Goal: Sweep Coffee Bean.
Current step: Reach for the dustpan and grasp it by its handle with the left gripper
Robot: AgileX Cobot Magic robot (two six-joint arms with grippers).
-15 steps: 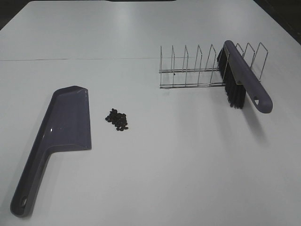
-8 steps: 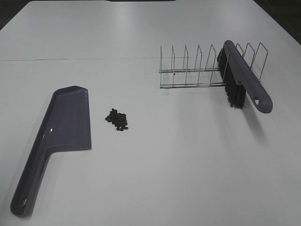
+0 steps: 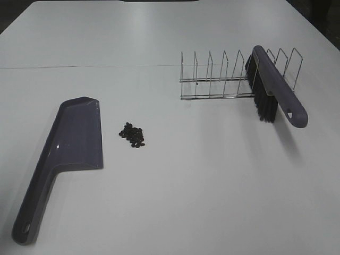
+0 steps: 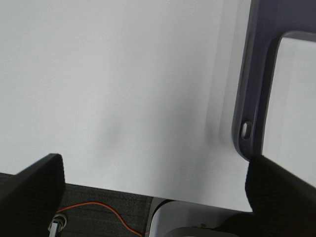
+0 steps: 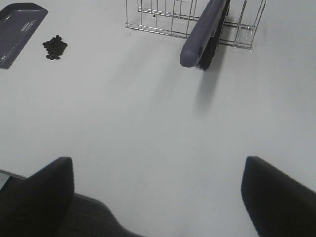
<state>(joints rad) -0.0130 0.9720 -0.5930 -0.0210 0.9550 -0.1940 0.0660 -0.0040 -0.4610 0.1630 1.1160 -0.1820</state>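
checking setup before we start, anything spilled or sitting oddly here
Small dark brown coffee beans lie loose in a pile on the white table, beside the purple plastic dustpan. The purple black-bristled brush leans tilted across the wire rack, handle overhanging.

White matte worktop (image 3: 212,175), thin seam line across it at the far side. Directly on it:
- purple dustpan (image 3: 77,135), lying flat on the left, handle toward the near edge, pan mouth facing right
- coffee beans (image 3: 133,135), one small tight pile just right of the pan's blade, not touching it
- wire rack (image 3: 212,79), far right, standing upright, well apart from the pile

Purple brush (image 3: 276,85) is propped in the rack's right end, black bristles down, handle sticking out toward the near side. Can't tell if the bristles touch the worktop.
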